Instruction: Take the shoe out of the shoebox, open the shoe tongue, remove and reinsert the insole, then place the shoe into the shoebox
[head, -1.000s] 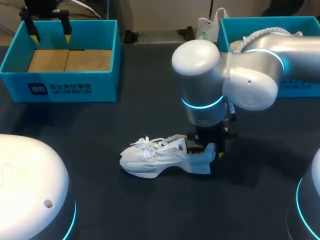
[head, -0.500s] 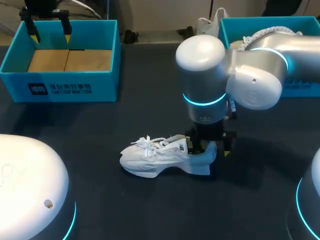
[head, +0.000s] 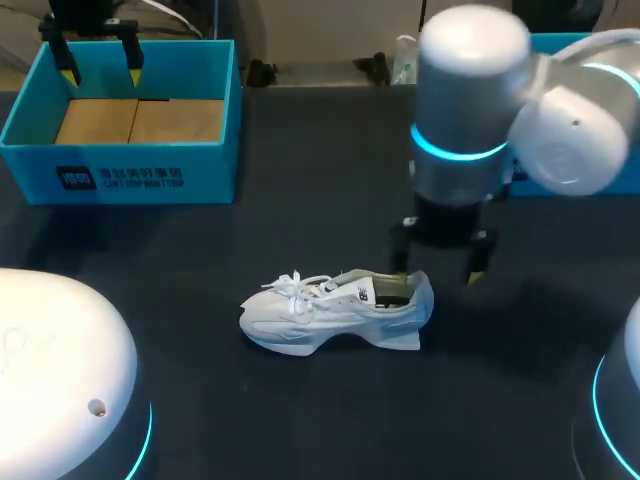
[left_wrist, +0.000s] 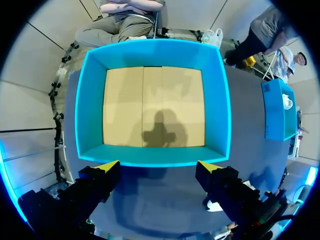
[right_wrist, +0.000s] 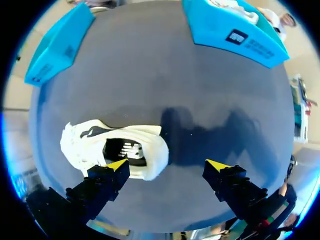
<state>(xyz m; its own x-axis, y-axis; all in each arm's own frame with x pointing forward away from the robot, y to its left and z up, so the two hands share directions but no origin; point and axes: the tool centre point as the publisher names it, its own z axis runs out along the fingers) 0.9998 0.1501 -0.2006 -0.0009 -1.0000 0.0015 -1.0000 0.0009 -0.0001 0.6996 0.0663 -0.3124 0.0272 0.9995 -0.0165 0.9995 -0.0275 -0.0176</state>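
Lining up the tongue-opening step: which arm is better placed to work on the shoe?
Right, probably. The right gripper hangs open over the heel end of the shoe. The left gripper hovers open over the far shoebox, well away from it.

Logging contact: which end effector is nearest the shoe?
The right end effector, open at the white shoe's heel; the left end effector hangs over the teal box.
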